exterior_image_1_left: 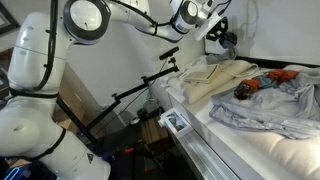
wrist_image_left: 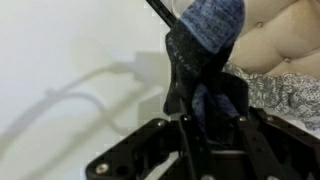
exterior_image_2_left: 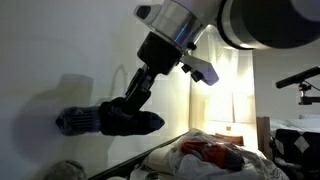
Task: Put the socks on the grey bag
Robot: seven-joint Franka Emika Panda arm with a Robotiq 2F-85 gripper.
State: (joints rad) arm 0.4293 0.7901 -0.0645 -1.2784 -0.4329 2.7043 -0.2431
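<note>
My gripper point(wrist_image_left: 210, 128) is shut on a dark blue-grey sock point(wrist_image_left: 207, 45), which sticks out past the fingers with its lighter blue toe furthest away. In an exterior view the gripper point(exterior_image_2_left: 125, 112) holds this sock point(exterior_image_2_left: 75, 122) sideways in the air close to the white wall, high above the bed. An orange-red sock point(exterior_image_1_left: 264, 84) lies on the crumpled grey bag point(exterior_image_1_left: 285, 108) on the bed, with a dark piece point(exterior_image_1_left: 243, 91) beside it. That orange-red sock point(exterior_image_2_left: 205, 150) also shows below the gripper point(exterior_image_1_left: 222, 38), which hangs above the bed's far end.
A cream-coloured cloth point(exterior_image_1_left: 215, 78) lies on the bed beside the grey bag. The white wall point(exterior_image_2_left: 60, 60) stands right behind the gripper. A black stand point(exterior_image_1_left: 140, 95) and a small box point(exterior_image_1_left: 176, 122) sit beside the bed's edge.
</note>
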